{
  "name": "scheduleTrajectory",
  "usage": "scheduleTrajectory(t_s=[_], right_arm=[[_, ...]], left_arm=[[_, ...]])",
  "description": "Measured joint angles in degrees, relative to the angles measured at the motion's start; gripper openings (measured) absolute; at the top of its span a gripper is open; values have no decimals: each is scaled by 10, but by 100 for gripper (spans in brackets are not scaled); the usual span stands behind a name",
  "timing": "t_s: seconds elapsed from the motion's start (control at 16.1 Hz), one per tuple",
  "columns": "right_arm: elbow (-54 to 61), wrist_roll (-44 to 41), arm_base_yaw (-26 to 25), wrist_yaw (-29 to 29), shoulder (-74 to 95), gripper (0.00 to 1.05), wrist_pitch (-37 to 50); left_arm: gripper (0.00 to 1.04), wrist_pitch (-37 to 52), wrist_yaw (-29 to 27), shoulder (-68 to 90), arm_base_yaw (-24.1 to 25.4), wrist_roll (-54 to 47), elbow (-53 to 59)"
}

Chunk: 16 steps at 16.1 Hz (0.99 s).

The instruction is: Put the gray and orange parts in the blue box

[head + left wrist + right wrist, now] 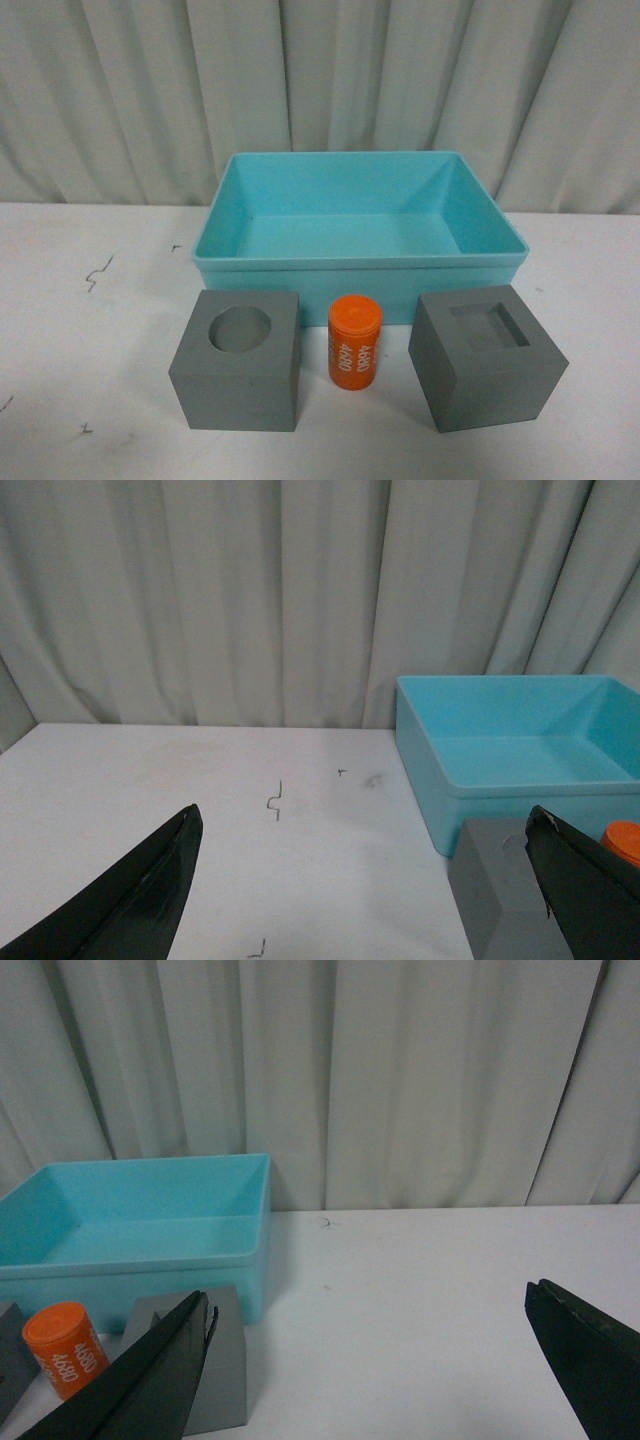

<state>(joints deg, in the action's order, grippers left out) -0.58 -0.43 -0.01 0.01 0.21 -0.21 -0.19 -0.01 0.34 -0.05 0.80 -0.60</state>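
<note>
The blue box (360,262) sits empty on the white table, in front of the curtain. Before its near wall stand three parts in a row: a gray cube with a round recess (238,358), an upright orange cylinder with white numerals (355,343), and a gray cube with a square recess (486,356). Neither arm shows in the front view. My left gripper (365,825) is open over bare table, the round-recess cube (500,895) just inside one fingertip. My right gripper (368,1305) is open, the square-recess cube (215,1360) behind one finger, the cylinder (65,1348) beyond.
A pleated pale curtain (320,90) closes off the back. The white table (80,330) carries small dark scuff marks (97,272) to the left of the box. The blue box also shows in both wrist views (520,745) (140,1225).
</note>
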Motion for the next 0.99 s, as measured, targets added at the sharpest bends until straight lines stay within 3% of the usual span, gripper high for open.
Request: scheduleTrajectory(t_s=[0.99], right_arm=[[0,0,0,0,0,98,0]], left_arm=[[98,0,0,0,0,0,0]])
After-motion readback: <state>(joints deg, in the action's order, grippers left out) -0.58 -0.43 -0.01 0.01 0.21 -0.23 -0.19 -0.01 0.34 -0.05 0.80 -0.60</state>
